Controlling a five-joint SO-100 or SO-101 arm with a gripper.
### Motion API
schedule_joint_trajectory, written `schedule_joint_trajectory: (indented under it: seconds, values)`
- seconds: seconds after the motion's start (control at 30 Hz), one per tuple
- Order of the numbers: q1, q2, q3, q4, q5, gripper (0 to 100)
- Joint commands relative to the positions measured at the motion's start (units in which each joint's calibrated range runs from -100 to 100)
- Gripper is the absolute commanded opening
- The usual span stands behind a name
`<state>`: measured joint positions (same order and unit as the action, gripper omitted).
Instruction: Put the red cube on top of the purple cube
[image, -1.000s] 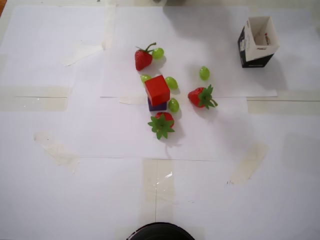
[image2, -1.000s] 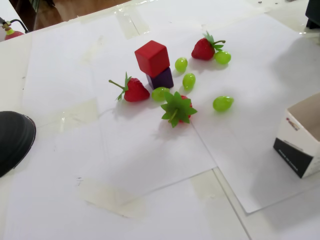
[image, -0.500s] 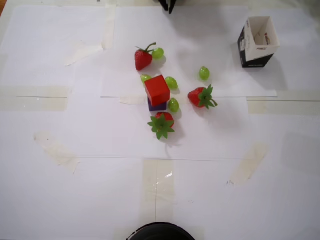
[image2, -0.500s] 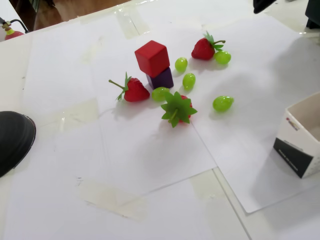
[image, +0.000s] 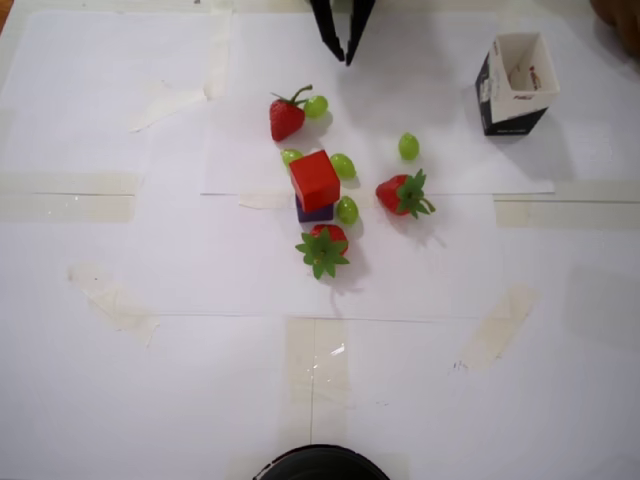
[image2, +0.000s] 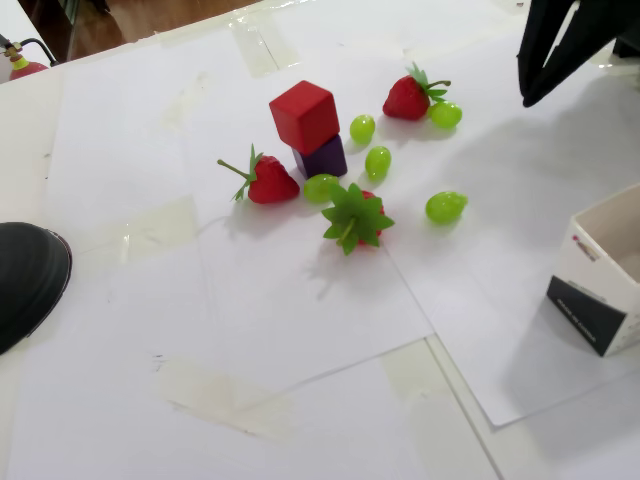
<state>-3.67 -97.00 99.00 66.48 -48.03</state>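
overhead view: red cube (image: 315, 179) sits on top of the purple cube (image: 316, 211), just above frame centre. only a thin purple strip shows at the red cube's 6 o'clock edge, so the stack overlaps almost fully from this angle. task looks done as far as the stack goes; what's left, i'd judge, is just the arm clearing out. end effector (image: 340, 55) comes in from 12 o'clock, tips pointing toward 6 o'clock, well apart from the stack, fingers nearly closed, tips almost together and nothing between them. clutter around the stack: strawberries at 11 o'clock (image: 286, 117), 3 o'clock (image: 401, 194) and 6 o'clock (image: 323, 246), green grapes close by, one (image: 347, 210) just beside the purple cube at its 3 o'clock. paper box (image: 514, 83) sits far off at 2 o'clock. tabletop (image: 150, 390) is covered in taped white paper.

orientation: it's a cube, no real long axis. top face is rotated slightly, edges a few degrees off the frame axes.

fixed view: red cube (image2: 304, 116) is clearly resting on the purple cube (image2: 323, 157), but offset, overhanging toward 10 o'clock, with the purple one sticking out at 5 o'clock. top face looks roughly level, stack stands unaided. end effector (image2: 527, 98) is at 2 o'clock, tips down, together and empty, well apart from both cubes. judgement: placement holds but it's off-centre, so a bump from the nearby strawberry (image2: 266, 179) or grapes would be the risk.
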Motion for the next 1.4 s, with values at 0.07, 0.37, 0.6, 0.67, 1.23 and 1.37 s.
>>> schedule_joint_trajectory:
  seconds: [0.07,0.37,0.6,0.67,1.23,1.37]
  values:
    - [0.66,-0.59,1.0,1.9,0.63,0]
    - [0.44,-0.59,1.0,5.66,2.44,0]
    - [0.51,-0.59,1.0,5.41,2.44,0]
    - [0.58,-0.59,1.0,5.49,2.49,0]
    - [2.42,-0.59,1.0,4.02,1.66,0]
    - [2.05,-0.59,1.0,4.35,1.66,0]
